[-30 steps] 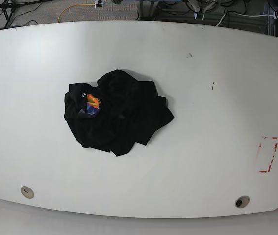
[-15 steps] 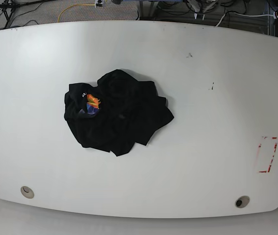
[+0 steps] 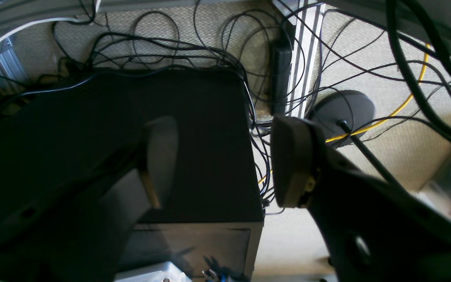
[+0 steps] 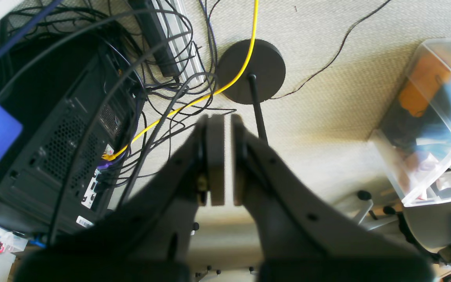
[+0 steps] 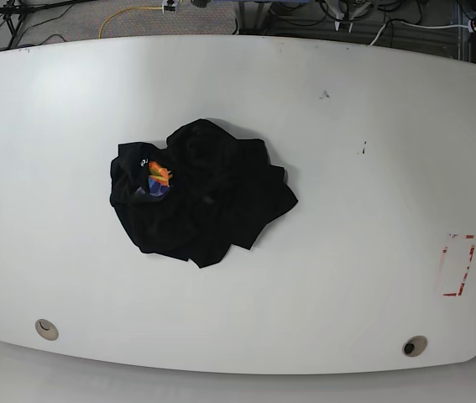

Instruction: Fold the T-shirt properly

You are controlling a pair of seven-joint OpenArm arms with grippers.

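Nothing moved since the earlier frame; T-shirt [image 5: 197, 191] lies crumpled on tabletop [image 5: 372, 210]. Left tool [image 3: 225, 164] part open, empty. Right tool [image 4: 224, 156] pads nearly together, empty.

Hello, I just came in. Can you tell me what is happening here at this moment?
Nothing is being handled yet. A black T-shirt lies crumpled in a heap on the white table, with its small coloured print facing up. Neither arm appears over the table. Both wrist cameras look down at the floor and cables: the left gripper is open and empty, and the right gripper is shut on nothing.
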